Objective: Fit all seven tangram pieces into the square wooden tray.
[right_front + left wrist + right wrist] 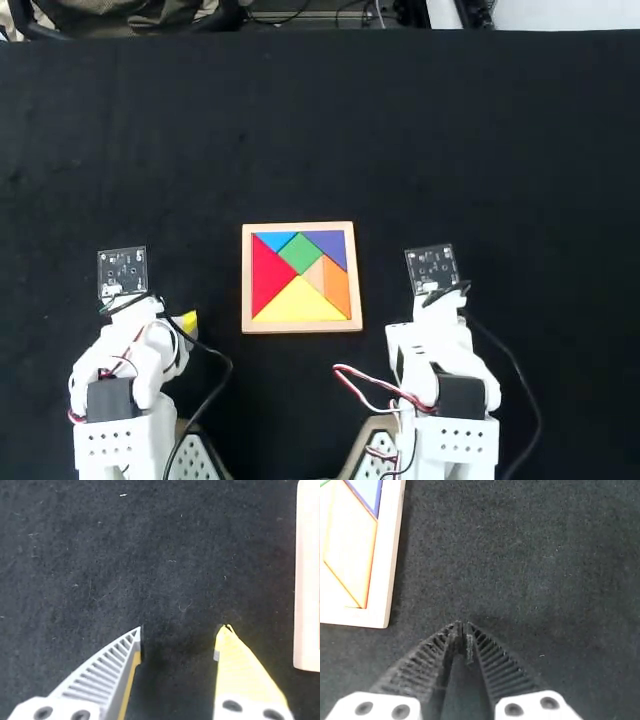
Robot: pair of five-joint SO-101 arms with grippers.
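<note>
The square wooden tray (pixel 300 326) lies at the table's middle, holding several tangram pieces: red (pixel 266 275) and yellow (pixel 299 302) large triangles, a blue triangle (pixel 277 240), a green square (pixel 300 254), a purple piece (pixel 330 246), a tan triangle (pixel 315 273) and an orange piece (pixel 338 289). My left gripper (pixel 180 632) is open over bare cloth left of the tray, its yellow finger (pixel 188 322) showing from above. My right gripper (pixel 463 630) is shut and empty, just right of the tray's near corner (pixel 390 570), beside the orange piece (pixel 350 550).
Black cloth covers the whole table (pixel 320 130). The tray's pale rim (pixel 306 580) lies off to one side of my left gripper. Both arm bases (pixel 115 420) (pixel 445 415) stand at the near edge, with cables between them.
</note>
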